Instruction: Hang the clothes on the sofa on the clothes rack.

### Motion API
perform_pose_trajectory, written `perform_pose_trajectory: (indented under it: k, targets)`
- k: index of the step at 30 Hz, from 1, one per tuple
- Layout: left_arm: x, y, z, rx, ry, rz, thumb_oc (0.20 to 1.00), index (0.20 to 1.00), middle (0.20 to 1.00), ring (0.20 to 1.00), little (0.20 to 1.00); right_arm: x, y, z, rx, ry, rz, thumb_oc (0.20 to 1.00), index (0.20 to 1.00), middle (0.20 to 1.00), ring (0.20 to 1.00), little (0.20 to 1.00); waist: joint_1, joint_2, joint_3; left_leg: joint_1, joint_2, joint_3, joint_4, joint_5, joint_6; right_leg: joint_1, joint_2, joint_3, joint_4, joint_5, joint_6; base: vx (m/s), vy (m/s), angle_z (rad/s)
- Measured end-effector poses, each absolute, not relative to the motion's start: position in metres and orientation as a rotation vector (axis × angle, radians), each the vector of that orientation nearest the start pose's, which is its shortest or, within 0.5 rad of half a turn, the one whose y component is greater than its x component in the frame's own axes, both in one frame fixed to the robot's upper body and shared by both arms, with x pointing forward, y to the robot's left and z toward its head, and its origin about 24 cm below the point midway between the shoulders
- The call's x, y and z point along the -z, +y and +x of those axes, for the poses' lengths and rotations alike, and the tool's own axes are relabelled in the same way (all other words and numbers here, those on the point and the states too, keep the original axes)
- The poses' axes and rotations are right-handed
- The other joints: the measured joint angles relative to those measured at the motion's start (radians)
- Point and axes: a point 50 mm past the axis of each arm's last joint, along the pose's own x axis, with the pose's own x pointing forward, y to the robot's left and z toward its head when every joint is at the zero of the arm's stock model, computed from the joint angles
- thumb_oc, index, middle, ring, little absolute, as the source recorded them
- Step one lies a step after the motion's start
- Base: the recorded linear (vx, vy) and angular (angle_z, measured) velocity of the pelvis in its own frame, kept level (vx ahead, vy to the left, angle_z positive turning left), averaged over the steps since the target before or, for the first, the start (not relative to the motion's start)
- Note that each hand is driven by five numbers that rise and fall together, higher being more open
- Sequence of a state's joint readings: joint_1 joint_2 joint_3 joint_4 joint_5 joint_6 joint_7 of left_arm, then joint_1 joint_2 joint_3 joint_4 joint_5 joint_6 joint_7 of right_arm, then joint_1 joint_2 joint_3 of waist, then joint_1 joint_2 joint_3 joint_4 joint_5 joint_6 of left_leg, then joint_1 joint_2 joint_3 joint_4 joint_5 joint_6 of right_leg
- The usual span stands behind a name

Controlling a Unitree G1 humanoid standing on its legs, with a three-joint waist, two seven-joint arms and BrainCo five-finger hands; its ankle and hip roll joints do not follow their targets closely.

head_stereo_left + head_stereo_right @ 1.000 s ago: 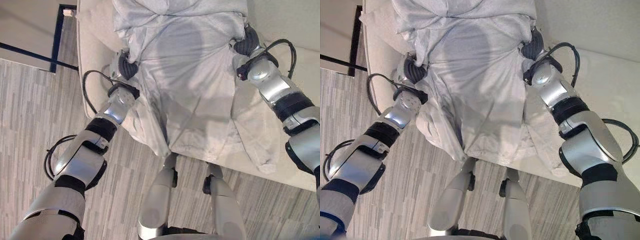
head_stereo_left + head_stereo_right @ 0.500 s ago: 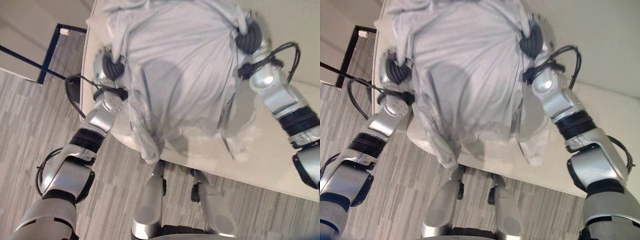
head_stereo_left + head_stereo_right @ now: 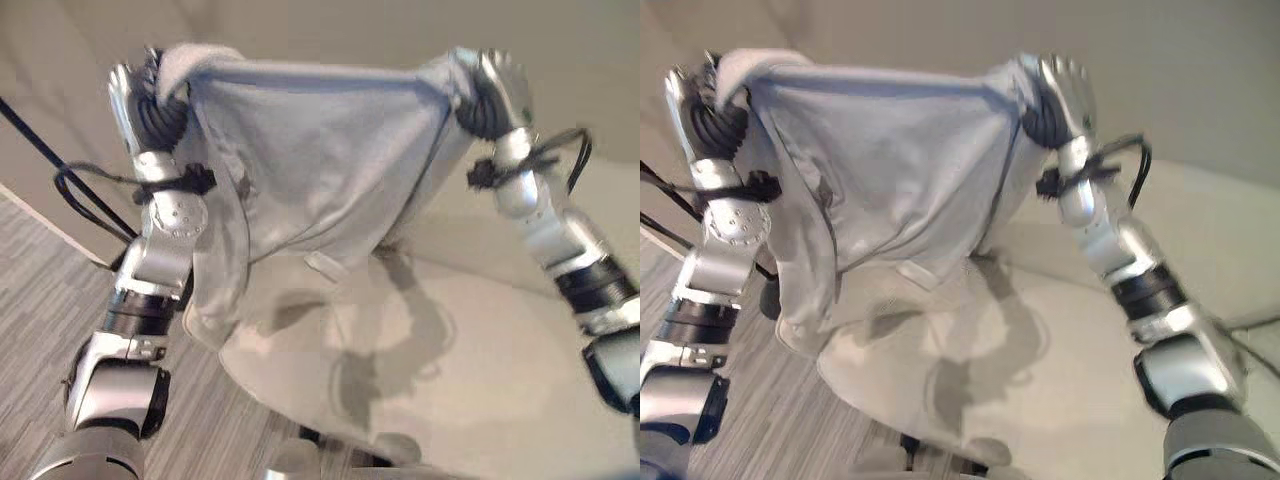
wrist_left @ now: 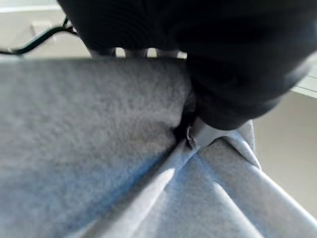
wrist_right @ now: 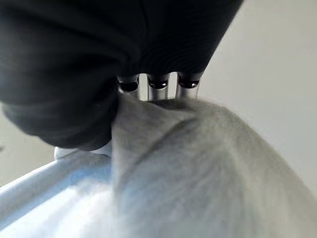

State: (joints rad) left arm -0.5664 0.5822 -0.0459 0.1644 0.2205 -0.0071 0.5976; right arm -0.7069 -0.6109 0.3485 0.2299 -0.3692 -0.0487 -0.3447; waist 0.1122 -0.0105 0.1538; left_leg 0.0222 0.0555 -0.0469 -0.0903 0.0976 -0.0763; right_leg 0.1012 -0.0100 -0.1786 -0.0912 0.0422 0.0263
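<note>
Above sofa (image 3: pixel 480 360): grey garment (image 3: pixel 320 160) stretched, held by both robot hands' fingers.

The garment (image 3: pixel 320 170) is soft light-grey cloth, matt all over, with a fine fuzzy nap that shows up close in the left wrist view, like fleece or brushed jersey. It falls in loose folds where it hangs. The left hand (image 3: pixel 135 95) has smooth silver fingers with a dull metallic sheen, and its palm sits under a dark ribbed cover that looks matt and rubbery. The right hand (image 3: pixel 497 90) has the same finish: satin silver against black ribbing. The sofa (image 3: pixel 480 360) below is pale beige upholstery, smooth and matt, with no gloss. The floor (image 3: pixel 40 290) shows grey, streaked planks, wood-look, flat in finish.
</note>
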Motion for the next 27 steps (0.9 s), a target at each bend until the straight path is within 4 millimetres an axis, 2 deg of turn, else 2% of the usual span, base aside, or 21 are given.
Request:
perform_pose_trajectory:
  k: [2, 4, 5, 12, 15, 17, 18, 19, 20, 21, 22, 24, 25, 26, 27]
  targets:
    - [-0.209, 0.239, 0.325, -0.591, -0.602, 0.654, 0.2, 0.2, 0.2, 0.2, 0.2, -0.194, -0.169, 0.345, 0.098, -0.604, -0.988, 0.2, 0.2, 0.2, 0.2, 0.2, 0.001, 0.003, 0.0, -0.004, 0.004, 0.001, 0.0, -0.004, -0.003, -0.001, 0.003, -0.001, 0.0, 0.001, -0.002, 0.04, 0.0, 0.03]
    - [-0.207, 0.239, 0.325, -0.584, -0.59, 0.66, 0.2, 0.2, 0.2, 0.2, 0.2, -0.19, -0.169, 0.344, 0.082, -0.587, -0.994, 0.2, 0.2, 0.2, 0.2, 0.2, -0.001, 0.002, -0.001, -0.006, 0.005, 0.004, -0.006, -0.006, 0.0, 0.0, 0.004, -0.002, 0.0, 0.002, -0.002, 0.0, 0.0, 0.0]
    - [-0.207, 0.239, 0.325, -0.584, -0.592, 0.663, 0.2, 0.2, 0.2, 0.2, 0.2, -0.192, -0.169, 0.344, 0.085, -0.594, -0.992, 0.2, 0.2, 0.2, 0.2, 0.2, -0.005, 0.002, -0.002, -0.007, 0.005, 0.005, -0.006, -0.011, 0.008, 0.0, 0.003, -0.002, 0.0, 0.002, -0.002, 0.0, 0.0, 0.0]
    - [-0.211, 0.236, 0.323, -0.588, -0.622, 0.694, 0.2, 0.2, 0.2, 0.2, 0.2, -0.206, -0.176, 0.339, 0.123, -0.652, -1.018, 0.2, 0.2, 0.2, 0.2, 0.2, -0.007, 0.015, -0.038, -0.019, -0.004, -0.015, -0.006, -0.001, 0.005, 0.001, -0.003, -0.029, 0.0, 0.0, -0.001, -0.02, 0.024, 0.11]
    - [-0.214, 0.234, 0.324, -0.588, -0.633, 0.688, 0.2, 0.2, 0.2, 0.2, 0.2, -0.218, -0.18, 0.339, 0.158, -0.691, -1.055, 0.2, 0.2, 0.2, 0.2, 0.2, -0.013, 0.023, -0.038, -0.033, -0.008, -0.037, -0.003, 0.012, 0.011, -0.003, -0.007, -0.055, 0.0, -0.003, 0.003, -0.13, 0.071, 0.24]
    - [-0.217, 0.233, 0.324, -0.595, -0.645, 0.683, 0.2, 0.2, 0.2, 0.2, 0.2, -0.23, -0.183, 0.339, 0.184, -0.73, -1.078, 0.2, 0.2, 0.2, 0.2, 0.2, -0.008, 0.027, -0.036, -0.052, -0.011, -0.051, 0.0, 0.022, -0.001, -0.01, -0.012, -0.08, 0.001, -0.003, 0.003, -0.08, 0.168, 0.36]
    - [-0.222, 0.233, 0.324, -0.599, -0.663, 0.688, 0.2, 0.2, 0.2, 0.2, 0.2, -0.245, -0.186, 0.337, 0.214, -0.773, -1.102, 0.2, 0.2, 0.2, 0.2, 0.2, -0.011, 0.013, -0.028, -0.075, 0.002, 0.013, 0.019, -0.028, -0.034, -0.019, -0.036, -0.104, 0.001, 0.004, -0.007, -0.06, 0.307, 0.55]
    - [-0.228, 0.233, 0.325, -0.603, -0.681, 0.696, 0.2, 0.2, 0.2, 0.2, 0.2, -0.256, -0.187, 0.335, 0.237, -0.806, -1.11, 0.2, 0.2, 0.2, 0.2, 0.2, -0.02, -0.006, -0.017, -0.105, 0.021, 0.071, 0.074, -0.04, -0.053, -0.018, -0.056, -0.123, 0.001, 0.004, -0.008, -0.05, 0.262, 0.5]
    - [-0.232, 0.234, 0.324, -0.611, -0.7, 0.714, 0.2, 0.2, 0.2, 0.2, 0.2, -0.266, -0.185, 0.333, 0.252, -0.843, -1.124, 0.2, 0.2, 0.2, 0.2, 0.2, -0.023, -0.02, -0.009, -0.116, 0.056, 0.097, 0.119, -0.043, -0.058, -0.017, -0.067, -0.128, 0.002, 0.004, -0.008, -0.04, 0.312, 0.33]
    - [-0.238, 0.236, 0.324, -0.626, -0.719, 0.726, 0.2, 0.2, 0.2, 0.2, 0.2, -0.276, -0.181, 0.33, 0.264, -0.89, -1.135, 0.2, 0.2, 0.2, 0.2, 0.2, -0.025, -0.026, -0.005, -0.13, 0.108, 0.1, 0.162, -0.058, -0.079, -0.017, -0.071, -0.129, 0.003, 0.005, -0.007, -0.02, 0.311, 0.09]
    - [-0.252, 0.24, 0.322, -0.66, -0.767, 0.742, 0.2, 0.2, 0.2, 0.2, 0.2, -0.298, -0.172, 0.325, 0.295, -0.991, -1.14, 0.2, 0.2, 0.2, 0.2, 0.2, -0.028, -0.037, 0.004, -0.12, 0.227, 0.107, 0.185, -0.051, -0.09, -0.013, -0.08, -0.128, 0.016, 0.002, -0.004, 0.05, 0.547, 0.11]
    - [-0.254, 0.235, 0.323, -0.654, -0.789, 0.74, 0.2, 0.2, 0.2, 0.2, 0.2, -0.309, -0.176, 0.319, 0.333, -1.042, -1.169, 0.2, 0.2, 0.2, 0.2, 0.2, -0.046, -0.032, 0.003, -0.08, 0.258, 0.095, 0.147, -0.038, -0.113, 0.006, -0.112, -0.131, 0.022, 0.001, 0.025, 0.06, 0.442, 0.23]
    - [-0.257, 0.233, 0.324, -0.65, -0.803, 0.736, 0.2, 0.2, 0.2, 0.2, 0.2, -0.313, -0.18, 0.316, 0.356, -1.054, -1.197, 0.2, 0.2, 0.2, 0.2, 0.2, -0.047, -0.019, 0.001, -0.068, 0.258, 0.047, 0.154, -0.052, -0.145, 0.013, -0.12, -0.129, 0.022, 0.004, 0.057, 0.03, 0.354, 0.26]
    - [-0.262, 0.231, 0.324, -0.656, -0.824, 0.722, 0.2, 0.2, 0.2, 0.2, 0.2, -0.318, -0.187, 0.314, 0.383, -1.058, -1.236, 0.2, 0.2, 0.2, 0.2, 0.2, -0.057, 0.008, 0.0, -0.064, 0.258, 0.023, 0.153, -0.049, -0.143, 0.018, -0.121, -0.141, 0.026, 0.004, 0.079, -0.06, 0.715, 0.19]
    - [-0.268, 0.229, 0.324, -0.659, -0.853, 0.712, 0.2, 0.2, 0.2, 0.2, 0.2, -0.322, -0.193, 0.312, 0.417, -1.059, -1.243, 0.2, 0.2, 0.2, 0.2, 0.2, -0.064, 0.021, -0.004, -0.052, 0.246, 0.032, 0.123, -0.088, -0.159, 0.018, -0.143, -0.138, 0.026, 0.016, 0.113, -0.05, 0.553, 0.25]
